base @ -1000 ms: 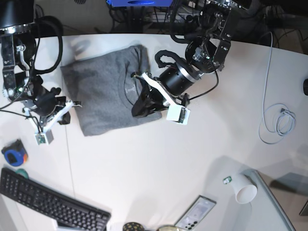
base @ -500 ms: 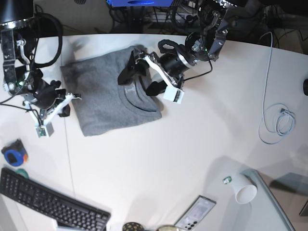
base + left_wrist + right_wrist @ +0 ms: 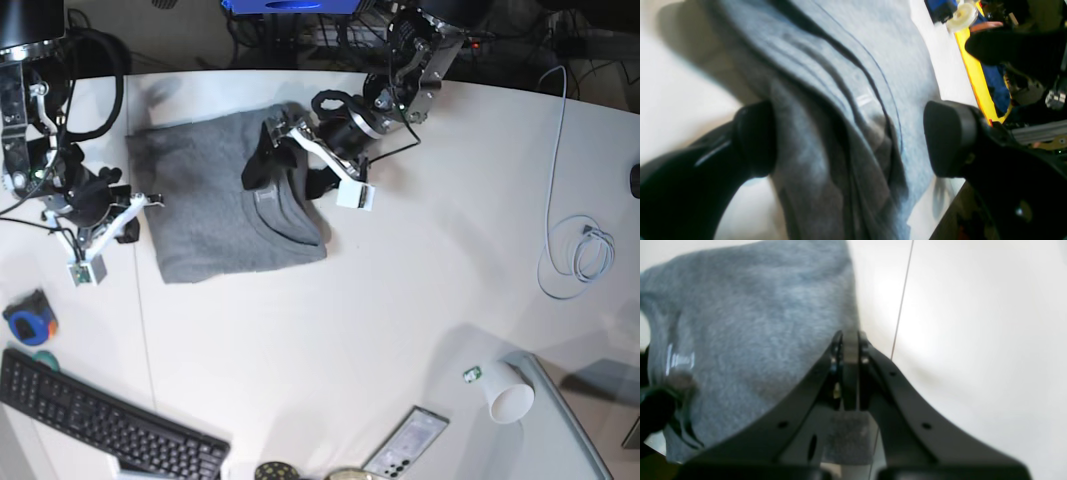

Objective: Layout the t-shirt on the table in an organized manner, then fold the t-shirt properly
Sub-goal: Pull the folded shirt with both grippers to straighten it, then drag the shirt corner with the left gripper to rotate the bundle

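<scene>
The grey t-shirt (image 3: 215,215) lies folded into a rough rectangle at the back left of the white table (image 3: 400,300). My left gripper (image 3: 290,172) hovers over its right part by the neckline, jaws wide open. In the left wrist view the t-shirt (image 3: 826,110) runs as a rumpled ridge between the two black fingers (image 3: 753,140) of the left gripper (image 3: 851,140), and neither finger presses it. My right gripper (image 3: 150,203) is shut at the shirt's left edge. In the right wrist view the right gripper (image 3: 850,338) meets the t-shirt (image 3: 756,323) at its border; whether cloth is pinched is unclear.
A black keyboard (image 3: 100,425) lies at the front left, with a blue round object (image 3: 30,322) above it. A phone (image 3: 405,445) and a tipped white paper cup (image 3: 510,395) lie at the front right. A white cable (image 3: 575,250) coils at the right.
My left gripper has opened and swung down and left across the shirt to the neckline. The shirt's right edge has shifted left and bunched. The right gripper moved slightly.
</scene>
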